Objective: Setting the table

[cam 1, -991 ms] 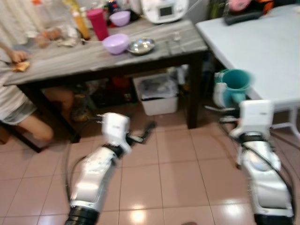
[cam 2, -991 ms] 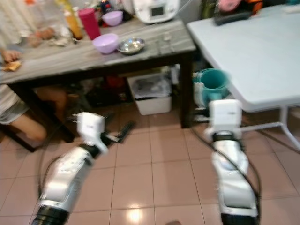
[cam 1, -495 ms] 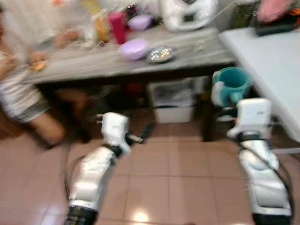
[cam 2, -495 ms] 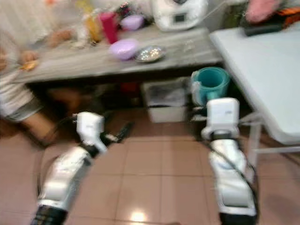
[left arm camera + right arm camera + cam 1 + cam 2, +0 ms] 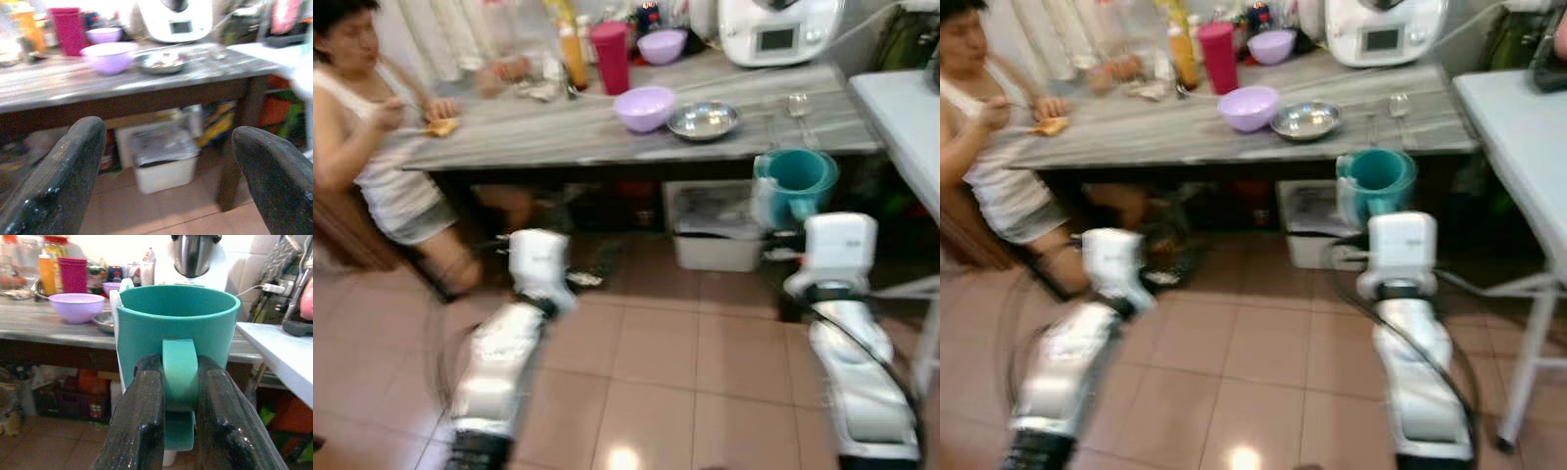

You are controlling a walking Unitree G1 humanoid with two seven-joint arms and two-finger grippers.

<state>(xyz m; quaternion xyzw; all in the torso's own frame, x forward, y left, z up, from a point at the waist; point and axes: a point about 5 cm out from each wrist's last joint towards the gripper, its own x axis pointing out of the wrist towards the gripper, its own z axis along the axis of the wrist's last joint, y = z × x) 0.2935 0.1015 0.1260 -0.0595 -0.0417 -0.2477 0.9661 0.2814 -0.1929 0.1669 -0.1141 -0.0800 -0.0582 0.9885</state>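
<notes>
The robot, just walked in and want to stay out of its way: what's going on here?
The robot stands on the tile floor facing a grey wooden table. Its right gripper is shut on the handle of a teal mug, held short of the table. Its left gripper is open and empty. A person sits eating at the table's left end.

Left gripper point(image 5: 166, 181) open, facing grey wood-grain table point(image 5: 58, 83) edge-on

Two black fingers point(image 5: 54, 181) spread wide apart, nothing between them, both scuffed and dusty. Beyond them, tabletop carries lilac bowl point(image 5: 107, 56), with a metal dish point(image 5: 160, 61) just beside it. Behind the bowl: magenta cup point(image 5: 67, 30), a second, smaller lilac bowl point(image 5: 103, 35), an orange bottle point(image 5: 28, 30) at the far end, blurred. White appliance with small screen point(image 5: 174, 19) stands at the back of the table. Under the table, white bin point(image 5: 164, 156) sits on tiled floor point(image 5: 161, 215), near dark table leg point(image 5: 234, 147). Edge of pale tabletop point(image 5: 266, 51) near the gripper's other finger; whole frame soft with blur
</notes>
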